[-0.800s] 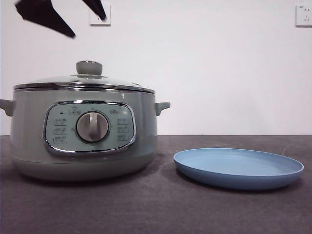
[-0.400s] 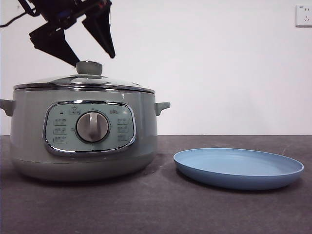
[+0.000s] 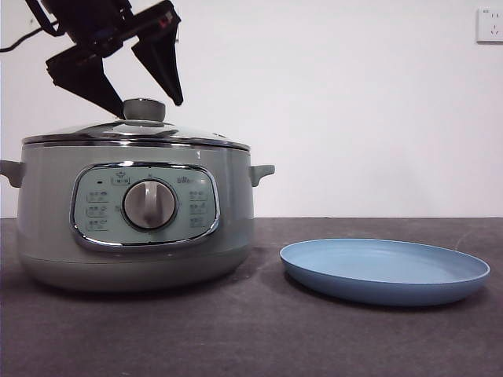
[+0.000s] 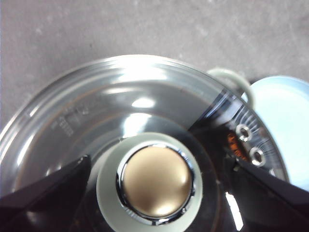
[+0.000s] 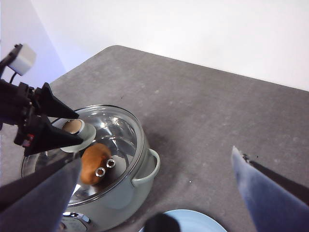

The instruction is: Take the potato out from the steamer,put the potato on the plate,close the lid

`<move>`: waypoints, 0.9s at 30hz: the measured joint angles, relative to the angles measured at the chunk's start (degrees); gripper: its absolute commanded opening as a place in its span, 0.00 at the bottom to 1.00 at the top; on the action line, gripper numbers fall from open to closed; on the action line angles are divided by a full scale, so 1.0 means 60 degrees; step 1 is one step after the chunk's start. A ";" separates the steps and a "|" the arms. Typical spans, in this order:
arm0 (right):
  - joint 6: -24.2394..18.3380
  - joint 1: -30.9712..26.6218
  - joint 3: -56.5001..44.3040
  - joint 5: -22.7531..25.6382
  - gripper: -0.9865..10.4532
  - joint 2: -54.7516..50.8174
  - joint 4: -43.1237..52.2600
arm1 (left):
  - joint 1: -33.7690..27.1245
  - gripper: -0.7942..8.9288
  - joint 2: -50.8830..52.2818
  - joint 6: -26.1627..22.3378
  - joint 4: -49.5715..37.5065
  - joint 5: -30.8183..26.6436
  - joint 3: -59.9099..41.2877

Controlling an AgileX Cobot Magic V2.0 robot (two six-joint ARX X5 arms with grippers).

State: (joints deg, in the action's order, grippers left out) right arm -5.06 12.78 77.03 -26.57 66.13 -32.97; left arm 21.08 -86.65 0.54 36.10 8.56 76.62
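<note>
Left pincer (image 3: 145, 100): jaws apart, straddling the lid's knob (image 3: 144, 109)
Right pincer (image 5: 154, 193): jaws apart, raised high, waiting
Lid (image 3: 134, 132): seated on steamer (image 3: 134, 224)
Potato (image 5: 94, 162): inside steamer, under glass
Plate (image 3: 384, 270): right of steamer, on tabletop (image 3: 259, 334)

Over the last second the left gripper (image 3: 149, 108) has come down from the top corner of the front view to the lid (image 3: 134, 132). Its spread fingers (image 3: 161, 71), which hung well above the knob (image 3: 144, 109) before, now flank it on both sides, slightly lower than half a second ago.
</note>
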 measured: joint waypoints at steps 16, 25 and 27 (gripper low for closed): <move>0.0000 0.0000 0.0000 0.0004 0.55 0.0000 -0.0230 | 0.0018 0.07 -0.0222 -0.0233 0.0135 -0.0226 0.0095; 0.0000 0.0000 0.0000 -0.0004 0.55 0.0000 -0.0321 | 0.0018 0.07 -0.0302 -0.0251 0.0466 -0.0229 0.0361; 0.0000 0.0000 0.0000 -0.0018 0.55 0.0000 -0.0321 | 0.0018 0.07 -0.0393 -0.0244 0.0820 -0.0229 0.0685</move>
State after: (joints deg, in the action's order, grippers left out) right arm -5.06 12.78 77.03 -26.68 66.13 -34.89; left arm 21.19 -89.01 -0.93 41.01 7.18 80.73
